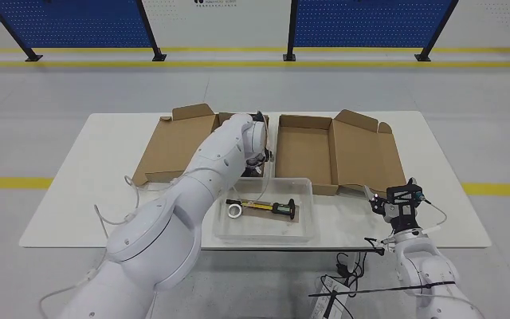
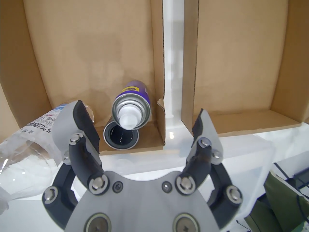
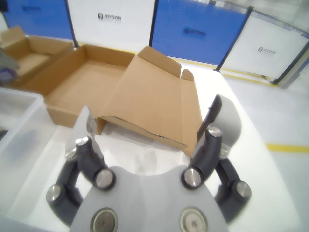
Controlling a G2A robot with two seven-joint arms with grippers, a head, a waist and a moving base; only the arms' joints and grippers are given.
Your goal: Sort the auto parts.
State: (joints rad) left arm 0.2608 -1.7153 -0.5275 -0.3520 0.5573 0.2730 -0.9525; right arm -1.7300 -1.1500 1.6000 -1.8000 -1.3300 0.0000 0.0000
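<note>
My left gripper [image 2: 141,121] hangs open over the near corner of the left cardboard box [image 2: 84,37], with nothing between its fingers. Below it in that corner a purple spray can [image 2: 132,105] leans on a black-and-silver cylindrical bearing [image 2: 120,137], beside a clear plastic bottle [image 2: 26,136]. In the top view the left arm [image 1: 227,155] covers that corner of the left box [image 1: 171,151]. The clear tray [image 1: 263,233] holds a tape roll [image 1: 233,210] and a dark green-and-black tool [image 1: 275,208]. My right gripper [image 3: 154,114] stands open and empty near the right box's flap [image 3: 154,97].
The right cardboard box [image 1: 307,155] lies open with a bare floor, its lid flap [image 1: 366,155] spread toward the table's right side. A narrow strip of white table [image 2: 172,49] separates the two boxes. Cables trail by the right arm [image 1: 402,211] at the table's front edge.
</note>
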